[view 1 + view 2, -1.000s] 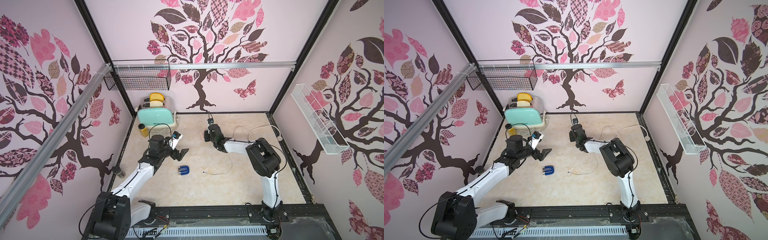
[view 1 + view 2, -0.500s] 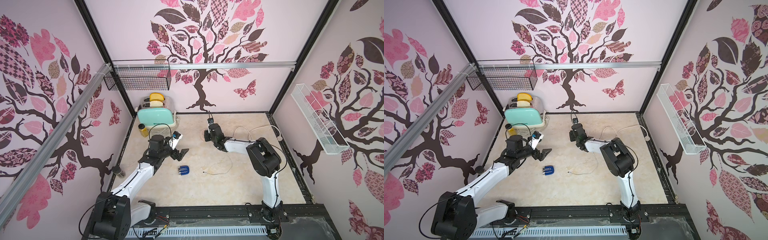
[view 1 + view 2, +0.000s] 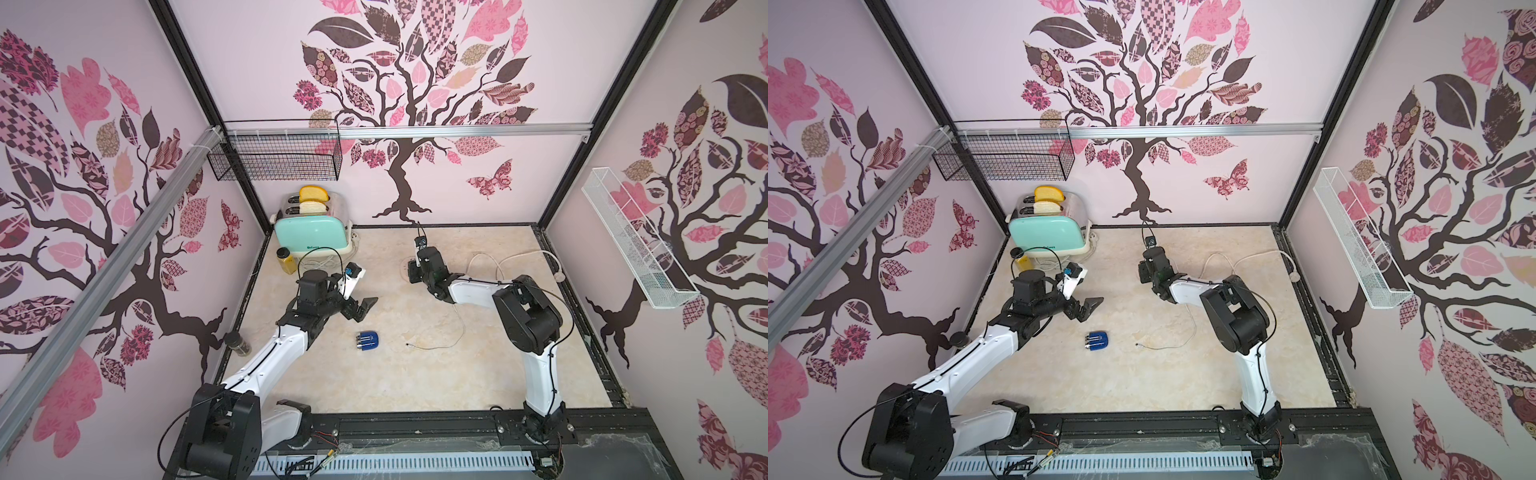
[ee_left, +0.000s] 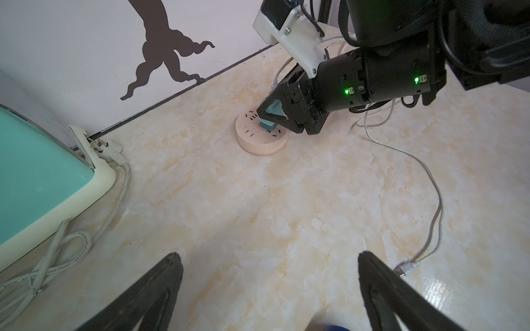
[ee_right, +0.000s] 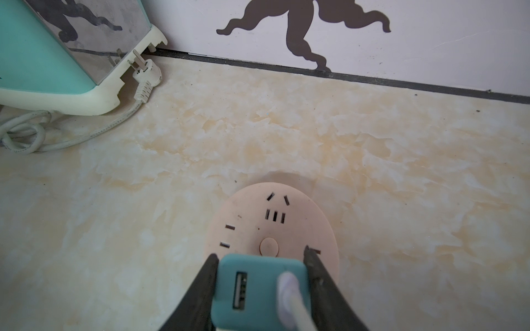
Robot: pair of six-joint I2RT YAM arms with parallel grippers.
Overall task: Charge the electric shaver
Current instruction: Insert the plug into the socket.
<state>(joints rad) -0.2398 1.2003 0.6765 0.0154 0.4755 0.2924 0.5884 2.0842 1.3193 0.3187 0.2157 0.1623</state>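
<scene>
Bright, even light with soft shadows, wide-angle bending at edges, and the teal adapter point(image 5: 259, 289) blurred near the lens.

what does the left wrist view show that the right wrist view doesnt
Only left wrist: the open left claw, and the thin white cable running to its free connector. Only right wrist: the teal plug adapter's face, with an empty USB port beside the cable's plugged-in end. Both: the right claw shut on the adapter at the round pale-pink socket hub, plus the teal toaster and its unplugged plug.
</scene>
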